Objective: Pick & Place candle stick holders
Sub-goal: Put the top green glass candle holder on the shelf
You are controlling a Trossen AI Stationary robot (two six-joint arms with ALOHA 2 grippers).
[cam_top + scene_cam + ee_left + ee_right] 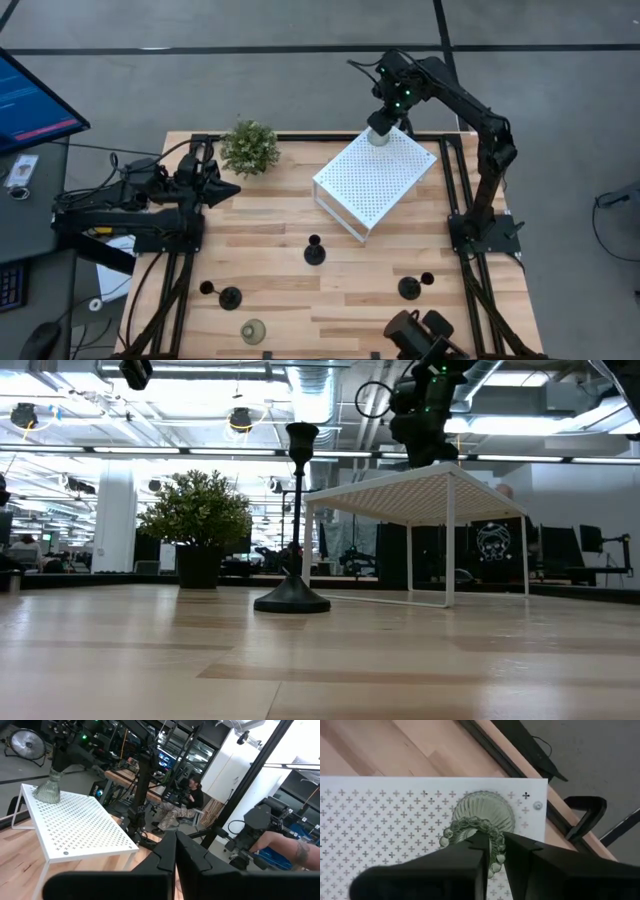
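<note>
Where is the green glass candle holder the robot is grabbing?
The green glass holder stands on the far corner of the white box in the high view, behind the plant's right, with the right gripper closed on its rim.

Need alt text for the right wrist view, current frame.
Seen from above, the right gripper has its jaws closed on the beaded rim of a greenish ribbed glass candle holder, which stands near a corner of the white perforated metal shelf. Beyond the shelf lie the wooden table and its black edge frame, with grey floor past it.
</note>
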